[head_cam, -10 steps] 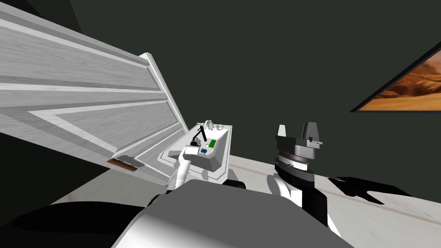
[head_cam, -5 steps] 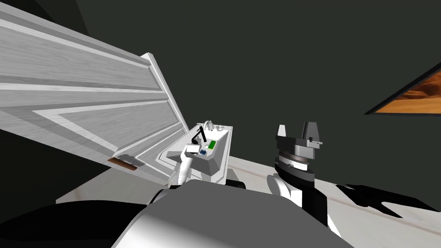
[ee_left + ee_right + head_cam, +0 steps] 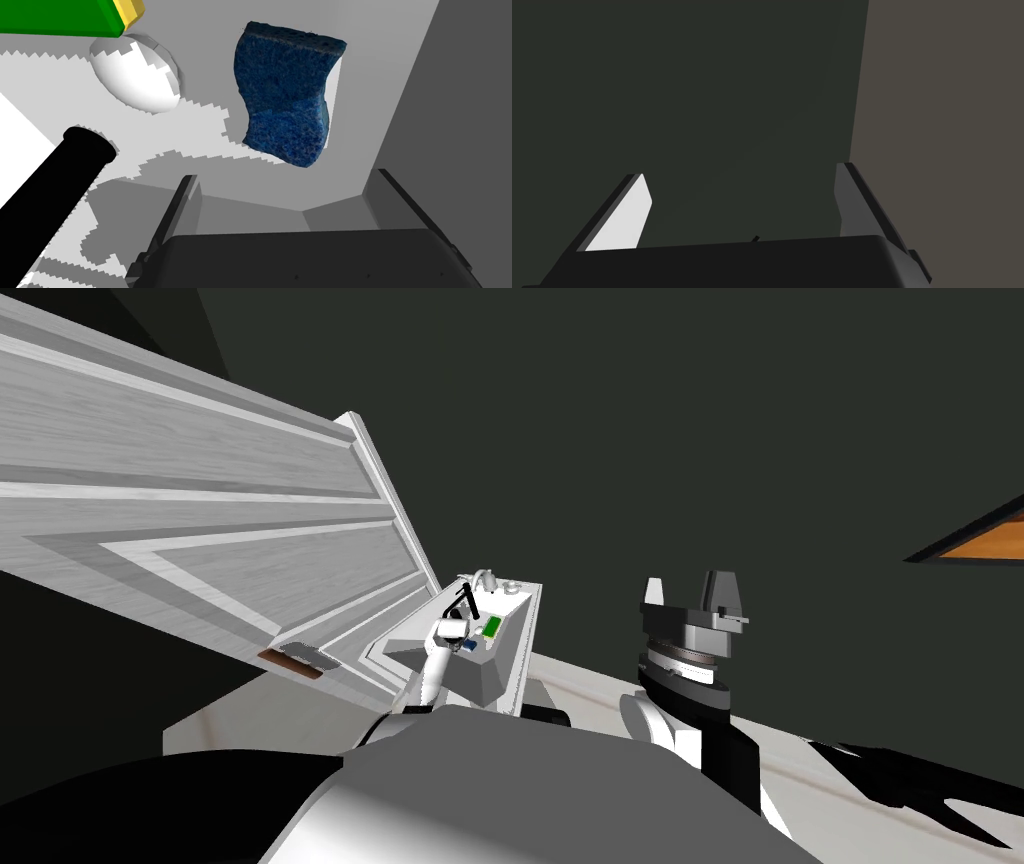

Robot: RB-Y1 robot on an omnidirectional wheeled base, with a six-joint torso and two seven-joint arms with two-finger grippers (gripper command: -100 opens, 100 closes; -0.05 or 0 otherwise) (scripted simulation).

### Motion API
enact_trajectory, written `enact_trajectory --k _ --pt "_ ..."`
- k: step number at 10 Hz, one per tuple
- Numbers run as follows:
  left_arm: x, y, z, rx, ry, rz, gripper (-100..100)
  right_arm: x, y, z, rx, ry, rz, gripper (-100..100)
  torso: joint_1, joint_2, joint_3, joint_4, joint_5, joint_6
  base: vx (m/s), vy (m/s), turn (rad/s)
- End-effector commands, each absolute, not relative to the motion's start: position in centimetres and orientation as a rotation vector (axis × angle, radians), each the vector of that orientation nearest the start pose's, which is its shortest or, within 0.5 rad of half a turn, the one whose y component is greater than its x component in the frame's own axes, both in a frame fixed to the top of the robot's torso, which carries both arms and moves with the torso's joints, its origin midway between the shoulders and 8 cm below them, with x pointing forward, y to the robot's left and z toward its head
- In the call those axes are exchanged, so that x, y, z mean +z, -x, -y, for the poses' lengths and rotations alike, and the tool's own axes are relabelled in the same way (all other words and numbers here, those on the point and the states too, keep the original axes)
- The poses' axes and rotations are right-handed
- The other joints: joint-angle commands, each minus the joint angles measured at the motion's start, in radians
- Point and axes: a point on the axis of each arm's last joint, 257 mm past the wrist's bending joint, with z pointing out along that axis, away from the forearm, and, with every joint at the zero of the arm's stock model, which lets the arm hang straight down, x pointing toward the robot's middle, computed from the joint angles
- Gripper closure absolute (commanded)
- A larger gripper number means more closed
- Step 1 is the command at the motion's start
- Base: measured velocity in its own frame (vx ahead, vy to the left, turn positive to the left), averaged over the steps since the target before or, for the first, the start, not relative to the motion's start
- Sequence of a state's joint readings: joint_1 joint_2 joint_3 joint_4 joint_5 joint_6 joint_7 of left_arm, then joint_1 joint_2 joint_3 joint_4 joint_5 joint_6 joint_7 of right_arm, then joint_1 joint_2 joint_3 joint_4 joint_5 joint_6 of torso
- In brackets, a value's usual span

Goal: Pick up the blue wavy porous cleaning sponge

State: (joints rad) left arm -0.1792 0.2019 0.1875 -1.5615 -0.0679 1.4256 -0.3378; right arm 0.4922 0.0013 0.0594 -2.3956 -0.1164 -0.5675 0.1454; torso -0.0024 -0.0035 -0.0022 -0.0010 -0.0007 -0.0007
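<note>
The blue wavy sponge (image 3: 287,95) lies flat on a grey top, close to a darker grey wall. My left gripper (image 3: 287,192) hovers just short of it, open, with nothing between its fingers (image 3: 187,200). In the head view the sponge (image 3: 469,644) is a small blue spot on the white sink unit (image 3: 510,663), right by my left gripper (image 3: 456,634). My right gripper (image 3: 690,593) is raised to the right of the unit, open and empty, also open in its wrist view (image 3: 742,200).
A white oval object (image 3: 135,75) and a green block with a yellow end (image 3: 65,17) lie beside the sponge. A black rod (image 3: 50,190) slants near the left fingers. A big white panelled door (image 3: 200,538) leans at the left. A tap (image 3: 485,580) stands at the unit's back.
My head camera has swung, so the wall picture slid towards the right edge. My left hand has moved a little forward over the sink unit, closer to the sponge. The right arm is still.
</note>
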Motion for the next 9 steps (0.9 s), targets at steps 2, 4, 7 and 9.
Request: enact_trajectory --k 2,4,7,9 --pt "-40.0 -40.1 -38.0 0.09 1.747 -2.183 -100 8.7 -30.5 27.0 1.338 -0.544 -0.437 0 0.001 0.001 0.0 0.0 0.0 0.0 0.056 -0.029 0.066" --pt "-40.2 -39.5 -37.7 0.124 1.763 -2.225 -100 8.7 -30.5 27.0 1.338 -0.544 -0.437 0 0.001 0.0 0.0 0.0 0.0 0.0 0.056 -0.038 0.071" --pt "-40.2 -38.7 -37.2 0.176 1.783 -2.294 -100 8.7 -30.5 27.0 1.338 -0.544 -0.437 0 0.0 0.001 0.001 0.0 0.0 0.0 0.052 -0.047 0.082" --pt "-40.1 -37.9 -36.9 0.211 1.801 -2.333 -100 8.7 -30.5 27.0 1.338 -0.544 -0.437 0 0.001 0.0 0.0 0.0 0.0 0.0 0.052 -0.035 0.056"
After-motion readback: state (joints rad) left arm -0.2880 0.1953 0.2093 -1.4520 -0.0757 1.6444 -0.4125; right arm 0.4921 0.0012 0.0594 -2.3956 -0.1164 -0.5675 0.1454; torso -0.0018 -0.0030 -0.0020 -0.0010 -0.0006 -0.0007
